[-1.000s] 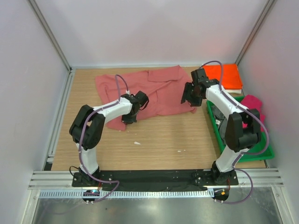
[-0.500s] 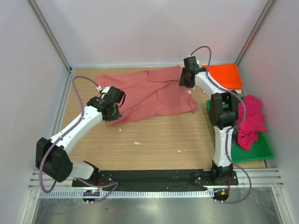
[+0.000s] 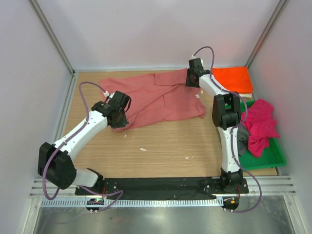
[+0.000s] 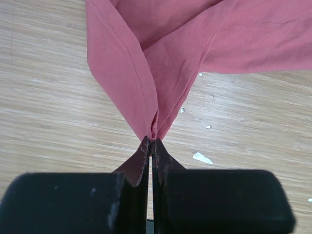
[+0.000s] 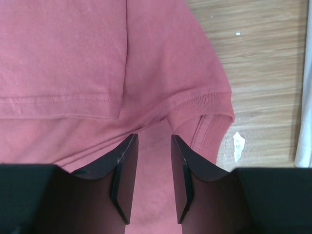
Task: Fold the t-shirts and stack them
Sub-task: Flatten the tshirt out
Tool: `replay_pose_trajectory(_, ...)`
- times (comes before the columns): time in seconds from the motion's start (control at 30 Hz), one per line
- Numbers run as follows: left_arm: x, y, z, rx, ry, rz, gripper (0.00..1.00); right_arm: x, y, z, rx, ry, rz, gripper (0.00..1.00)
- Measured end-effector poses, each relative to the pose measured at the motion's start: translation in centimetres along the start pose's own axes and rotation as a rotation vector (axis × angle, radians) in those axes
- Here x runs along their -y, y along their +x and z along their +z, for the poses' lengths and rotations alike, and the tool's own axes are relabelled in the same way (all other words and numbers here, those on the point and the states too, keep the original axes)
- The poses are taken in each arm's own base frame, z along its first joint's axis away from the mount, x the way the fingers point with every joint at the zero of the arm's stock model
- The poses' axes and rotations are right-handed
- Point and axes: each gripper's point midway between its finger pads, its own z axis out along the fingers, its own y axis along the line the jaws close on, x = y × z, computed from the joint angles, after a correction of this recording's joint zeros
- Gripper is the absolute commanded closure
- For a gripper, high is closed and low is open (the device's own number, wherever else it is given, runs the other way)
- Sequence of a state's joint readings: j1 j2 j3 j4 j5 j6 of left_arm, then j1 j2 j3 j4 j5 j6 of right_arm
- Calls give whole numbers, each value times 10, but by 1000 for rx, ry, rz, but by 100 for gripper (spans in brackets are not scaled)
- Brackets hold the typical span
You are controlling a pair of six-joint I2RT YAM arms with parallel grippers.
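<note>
The dusty salmon-red t-shirt (image 3: pixel 161 97) lies spread and rumpled across the far half of the table. My left gripper (image 3: pixel 118 118) is shut on a pinched fold of its near-left edge; in the left wrist view the cloth (image 4: pixel 146 73) rises from the closed fingertips (image 4: pixel 152 142). My right gripper (image 3: pixel 193 79) is open at the shirt's far-right sleeve; in the right wrist view the fingers (image 5: pixel 152 144) straddle the cloth (image 5: pixel 73 58) beside the sleeve hem. A folded bright orange t-shirt (image 3: pixel 235 79) lies at the back right. Magenta (image 3: pixel 261 127) and dark grey (image 3: pixel 239 134) shirts lie in the tray.
A green plastic tray (image 3: pixel 274 157) stands along the right wall. A thin white edge (image 3: pixel 246 96) shows under the orange shirt. Small white scraps (image 3: pixel 143 149) lie on the wooden table. Walls close in on the left, back and right.
The left arm swung out to the left and pulled the shirt's near-left edge with it. The right gripper went from the shirt's right side to its far-right sleeve.
</note>
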State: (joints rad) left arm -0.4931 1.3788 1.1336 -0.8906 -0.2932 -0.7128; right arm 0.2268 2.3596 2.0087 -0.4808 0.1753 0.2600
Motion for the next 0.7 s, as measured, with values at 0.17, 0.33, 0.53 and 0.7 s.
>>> replay_pose_trajectory(0.17, -4, -2, 1, -9, 4, 0, 100, -1, 1, 12, 1, 3, -15, 62)
replay_pose_trajectory(0.33, -8, -4, 3, -14, 2, -3, 100, -1, 3, 21, -1, 7, -23, 64)
replay_pose_trajectory(0.53, -9, -5, 3, -19, 5, -2, 100, 0, 9, 29, -13, 18, -27, 74)
replay_pose_trajectory(0.7, -11, -5, 4, -22, 6, -2, 100, 2, 5, 30, -4, 26, -31, 87)
